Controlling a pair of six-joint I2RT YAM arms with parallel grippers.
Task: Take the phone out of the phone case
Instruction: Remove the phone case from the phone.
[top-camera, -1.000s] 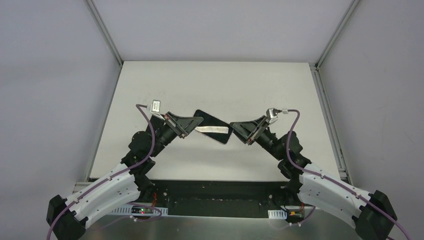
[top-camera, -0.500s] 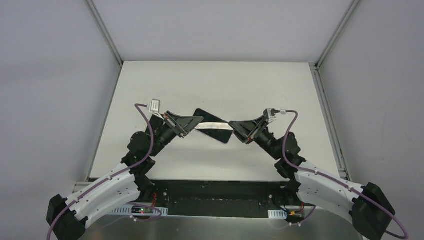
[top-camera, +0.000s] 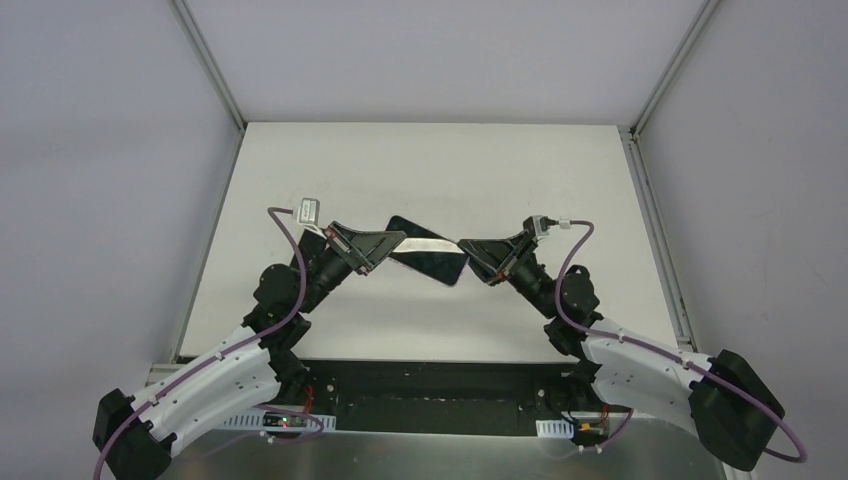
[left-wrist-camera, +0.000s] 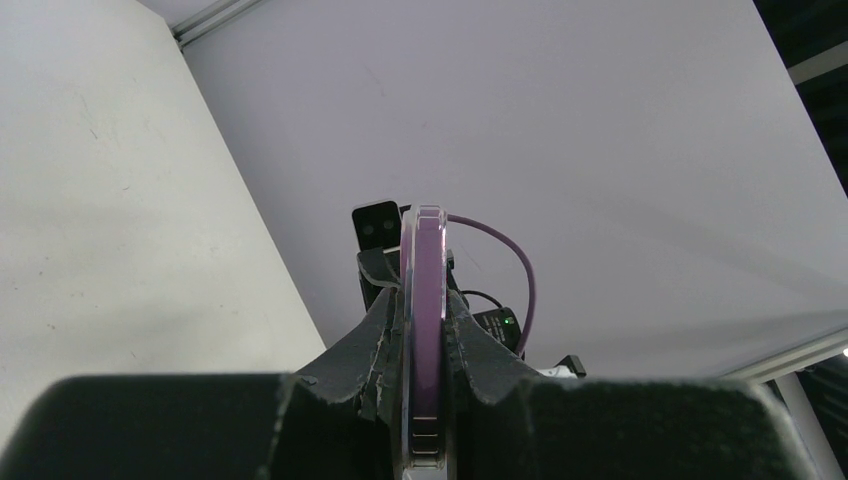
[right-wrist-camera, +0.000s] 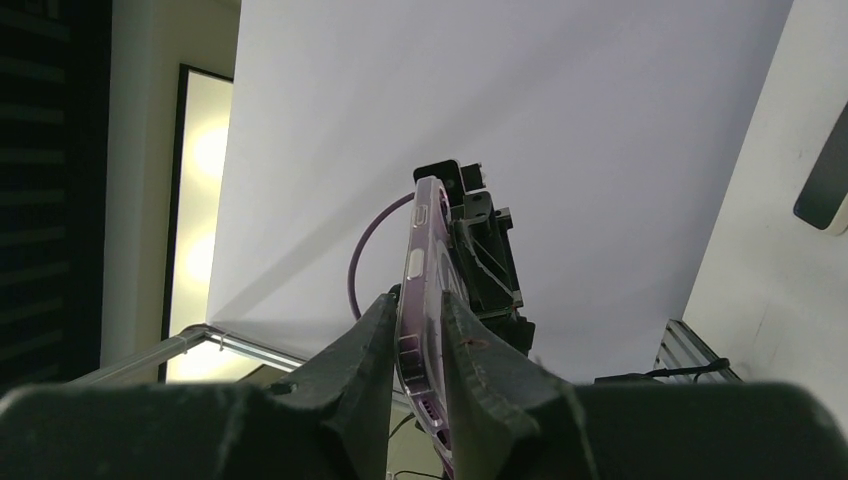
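Note:
A phone with a dark glossy screen sits in a clear case over its purple body (top-camera: 428, 252). It is held in the air above the table between both arms. My left gripper (top-camera: 398, 240) is shut on its left end, and my right gripper (top-camera: 464, 247) is still closing on its right end. In the left wrist view the phone's purple edge (left-wrist-camera: 424, 300) stands edge-on between the fingers (left-wrist-camera: 372, 335). In the right wrist view the case edge with side buttons (right-wrist-camera: 418, 270) is between the fingers (right-wrist-camera: 372, 345). Phone and case look together.
The white table (top-camera: 430, 160) lies beneath, with grey walls on both sides and metal rails along its left and right edges. Purple cables loop off both wrists. A dark strip with electronics runs along the near edge between the arm bases.
The right arm has risen a little, its wrist turning. The phone stays between both grippers in about the same place, tilted slightly more.

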